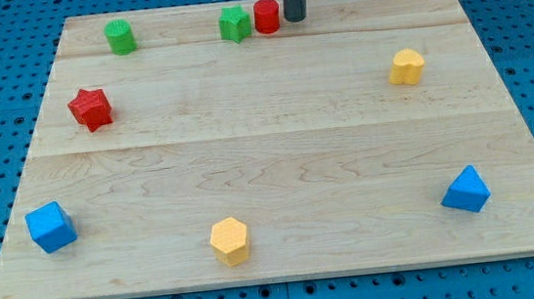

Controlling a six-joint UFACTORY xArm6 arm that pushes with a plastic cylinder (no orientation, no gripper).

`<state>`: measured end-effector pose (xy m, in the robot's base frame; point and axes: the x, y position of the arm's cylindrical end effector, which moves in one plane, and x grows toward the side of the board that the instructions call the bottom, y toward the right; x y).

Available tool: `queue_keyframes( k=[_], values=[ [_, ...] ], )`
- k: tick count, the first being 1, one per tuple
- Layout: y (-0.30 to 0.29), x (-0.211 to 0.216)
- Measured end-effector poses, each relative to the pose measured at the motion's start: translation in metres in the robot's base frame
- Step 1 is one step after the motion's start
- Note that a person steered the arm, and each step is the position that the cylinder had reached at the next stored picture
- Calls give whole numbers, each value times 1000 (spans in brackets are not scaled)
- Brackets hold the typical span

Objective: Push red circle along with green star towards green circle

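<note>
While my tip (295,17) sits at the board's (277,149) top edge, holding nothing, it is just off red circle (267,16) on its right. Green star (233,24) abuts that circle's left; green circle (120,36) lies further left, bare wood between.

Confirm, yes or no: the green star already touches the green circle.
No. The green star sits beside the red circle, well apart from the green circle, with my tip just right of the red circle.
</note>
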<state>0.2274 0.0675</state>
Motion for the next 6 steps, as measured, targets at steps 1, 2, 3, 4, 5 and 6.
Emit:
queue_keyframes(
  k=[1, 2, 3, 4, 5, 6],
  values=[
    [3, -9],
    [-27, -2],
    [-64, 5],
    [-97, 6],
    [-135, 8],
    [-159, 14]
  ],
)
